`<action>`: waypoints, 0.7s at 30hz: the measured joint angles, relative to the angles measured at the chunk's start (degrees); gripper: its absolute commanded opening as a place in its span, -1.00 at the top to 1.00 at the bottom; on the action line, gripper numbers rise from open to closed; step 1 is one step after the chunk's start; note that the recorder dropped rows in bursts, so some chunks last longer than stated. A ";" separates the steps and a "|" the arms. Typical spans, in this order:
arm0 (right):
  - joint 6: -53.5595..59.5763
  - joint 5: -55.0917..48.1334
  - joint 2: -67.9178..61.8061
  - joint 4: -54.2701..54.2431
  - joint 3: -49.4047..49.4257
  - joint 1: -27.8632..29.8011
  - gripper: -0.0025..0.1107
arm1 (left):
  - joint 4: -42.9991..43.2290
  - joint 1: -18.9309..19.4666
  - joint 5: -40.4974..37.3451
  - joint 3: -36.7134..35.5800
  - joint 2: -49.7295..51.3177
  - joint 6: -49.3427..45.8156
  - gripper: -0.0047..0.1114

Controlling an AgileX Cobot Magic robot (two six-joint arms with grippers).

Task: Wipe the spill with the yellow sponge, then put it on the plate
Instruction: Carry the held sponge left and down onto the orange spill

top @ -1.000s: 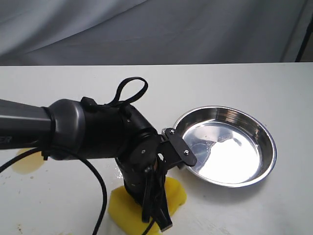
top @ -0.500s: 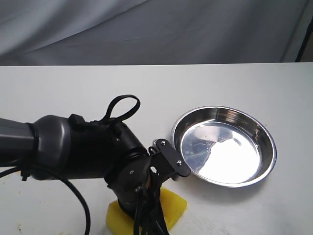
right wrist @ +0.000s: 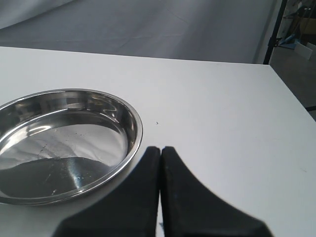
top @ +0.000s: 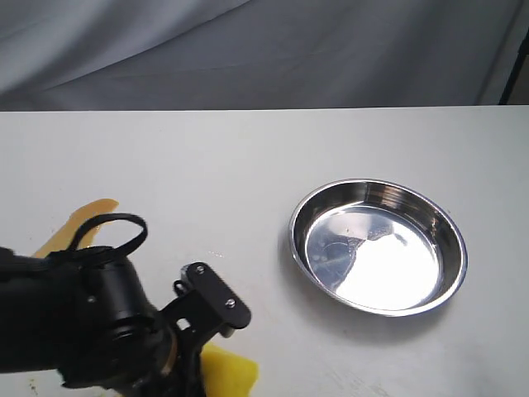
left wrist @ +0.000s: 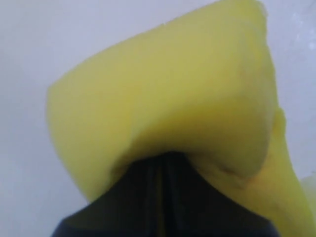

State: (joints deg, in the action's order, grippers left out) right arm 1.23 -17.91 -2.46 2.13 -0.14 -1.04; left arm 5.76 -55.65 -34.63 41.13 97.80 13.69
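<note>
Here, on a white table [top: 248, 149], one amber spill [top: 78, 217] lies at the left, partly hidden by the dark left arm [top: 91, 331]. The left gripper [left wrist: 163, 173] pinches one yellow sponge [top: 230, 374]. One steel plate [top: 296, 236] sits rightward, well apart. The right gripper [right wrist: 160, 152], its jaws pressed together and holding nothing, is near the plate.

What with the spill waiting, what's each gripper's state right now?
Left gripper: closed on the yellow sponge.
Right gripper: closed, holding nothing.
</note>
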 measured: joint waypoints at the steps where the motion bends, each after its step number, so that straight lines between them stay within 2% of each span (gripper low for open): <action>1: 0.00 0.00 0.00 0.00 0.00 0.00 0.96 | 0.69 0.00 -2.53 -0.86 -1.54 1.09 0.92; 8: 0.00 0.00 0.00 0.00 0.00 0.00 0.96 | 10.08 0.00 -20.24 -3.68 -9.28 8.95 0.92; 11: 0.00 0.00 0.00 0.00 0.00 0.00 0.96 | 13.78 0.00 -23.92 -4.23 -11.33 11.55 0.92; 16: 0.00 0.00 0.00 0.00 0.00 0.00 0.96 | 14.99 0.00 -23.89 -4.32 -12.41 12.63 0.92; 21: 0.00 0.00 0.00 0.00 0.00 0.00 0.96 | 15.22 0.00 -20.50 -4.46 -12.41 12.75 0.92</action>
State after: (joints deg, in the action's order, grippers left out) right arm 1.23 -17.91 -2.46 2.13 -0.14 -1.04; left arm 20.98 -55.65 -55.13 36.67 85.39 26.43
